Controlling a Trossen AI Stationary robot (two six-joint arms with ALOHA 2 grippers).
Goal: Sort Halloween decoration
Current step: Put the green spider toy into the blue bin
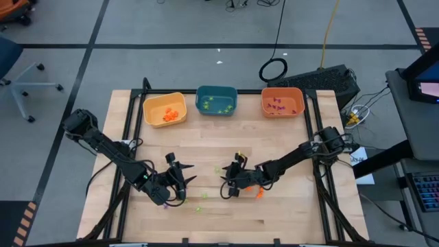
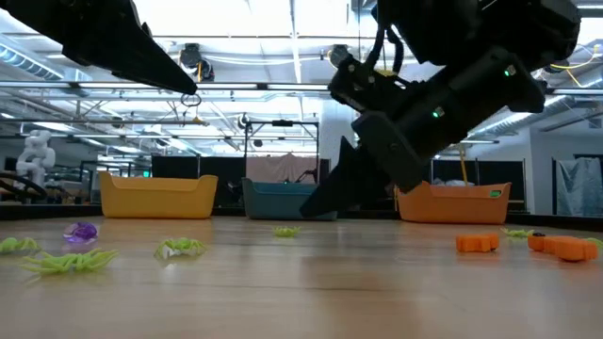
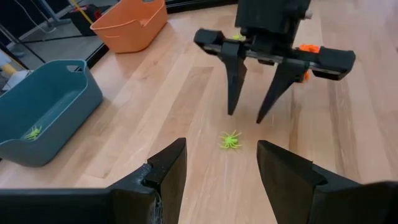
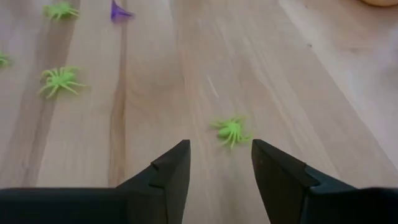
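No brand, label or readable writing shows on the bins, the arms or the table (image 1: pixel 274 213).

The left gripper (image 3: pixel 221 165) is held well above the wood near the table's middle, its fingers (image 3: pixel 165 171) apart with nothing between them. The right gripper (image 3: pixel 249 115) faces it from close by, its jaws also spread and empty (its own wrist view shows bare wood between the tips). A light-green spider (image 3: pixel 231 140) lies on the table between the two grippers, touching neither; the same spider (image 4: pixel 231 130) shows just ahead of the right gripper (image 4: pixel 221 158).

More of the trinkets lie loose: further green spiders (image 4: pixel 59 81) and a purple piece (image 4: pixel 120 11) beyond the right gripper's reach, and orange pieces (image 2: pixel 478 243) at the right in the low view. From overhead these are mere specks, and an orange one (image 1: pixel 260 193) beside the right arm is half hidden by it.

Along the far edge stand a yellow bin (image 1: pixel 147 110) holding orange trinkets (image 1: pixel 173 115), a teal bin (image 1: pixel 200 92) with green ones, and an orange bin (image 1: pixel 264 96) with purple ones; their shapes are too small to make out. In the low view the bin walls hide all contents, and the right arm (image 2: pixel 443 85) covers part of the teal and orange bins. The left wrist view cuts off both the teal bin (image 3: pixel 62 106) and the orange bin (image 3: pixel 130 28) at its edges.
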